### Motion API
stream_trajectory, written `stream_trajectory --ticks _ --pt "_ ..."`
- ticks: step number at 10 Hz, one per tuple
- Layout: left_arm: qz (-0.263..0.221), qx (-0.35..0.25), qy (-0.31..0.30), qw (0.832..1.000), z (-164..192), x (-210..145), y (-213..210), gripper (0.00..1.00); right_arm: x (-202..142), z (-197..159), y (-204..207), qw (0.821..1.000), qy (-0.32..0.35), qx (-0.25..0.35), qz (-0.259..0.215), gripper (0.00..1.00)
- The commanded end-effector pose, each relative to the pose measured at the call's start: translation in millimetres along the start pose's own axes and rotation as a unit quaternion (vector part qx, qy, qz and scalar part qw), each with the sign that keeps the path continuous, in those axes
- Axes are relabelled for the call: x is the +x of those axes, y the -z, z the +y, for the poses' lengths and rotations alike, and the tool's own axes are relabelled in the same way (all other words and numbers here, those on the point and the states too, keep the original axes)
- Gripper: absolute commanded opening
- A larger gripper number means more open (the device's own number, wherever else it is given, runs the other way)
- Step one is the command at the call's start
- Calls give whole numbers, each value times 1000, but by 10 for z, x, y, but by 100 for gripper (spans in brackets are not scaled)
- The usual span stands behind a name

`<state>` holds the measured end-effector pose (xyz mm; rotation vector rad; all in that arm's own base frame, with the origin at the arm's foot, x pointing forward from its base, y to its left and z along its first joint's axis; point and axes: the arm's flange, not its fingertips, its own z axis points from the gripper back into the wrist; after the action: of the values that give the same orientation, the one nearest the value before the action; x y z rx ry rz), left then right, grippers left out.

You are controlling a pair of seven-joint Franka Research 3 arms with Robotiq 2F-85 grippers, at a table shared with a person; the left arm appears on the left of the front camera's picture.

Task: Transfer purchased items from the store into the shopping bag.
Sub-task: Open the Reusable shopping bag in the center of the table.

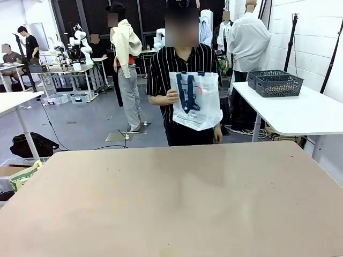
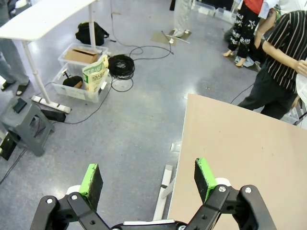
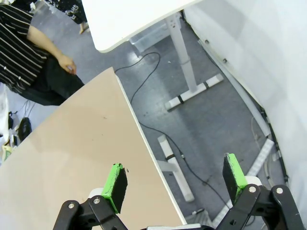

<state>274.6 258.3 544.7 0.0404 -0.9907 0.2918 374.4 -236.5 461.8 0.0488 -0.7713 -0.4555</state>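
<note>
1. The left fingers (image 2: 91, 181) stand wide apart over the worktop's (image 1: 171, 203) left edge, with open floor beside it.
2. The right fingers (image 3: 115, 186) gape over its right edge.
3. Beyond its far edge, a person holds up the shopping bag (image 1: 195, 100); the print is unreadable.
4. The store basket (image 1: 274, 83) sits on a white table (image 1: 300, 115) past the worktop's far right corner.

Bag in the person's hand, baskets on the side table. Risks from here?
1. The shopping bag is held limp in the person's hand, off the tan table; set down, its mouth may collapse.
2. The baskets sit on the white side table, probably beyond reach of the open left claw and right claw.
</note>
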Motion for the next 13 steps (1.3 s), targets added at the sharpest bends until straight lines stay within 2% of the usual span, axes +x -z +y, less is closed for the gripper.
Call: stream_trajectory --ticks 1,13 --pt "3 -2 -8 1000 6 -24 1 100 -22 -18 -4 1000 0 2 1 100" --pt "3 -2 -8 1000 6 -24 1 100 -22 -18 -4 1000 0 2 1 100"
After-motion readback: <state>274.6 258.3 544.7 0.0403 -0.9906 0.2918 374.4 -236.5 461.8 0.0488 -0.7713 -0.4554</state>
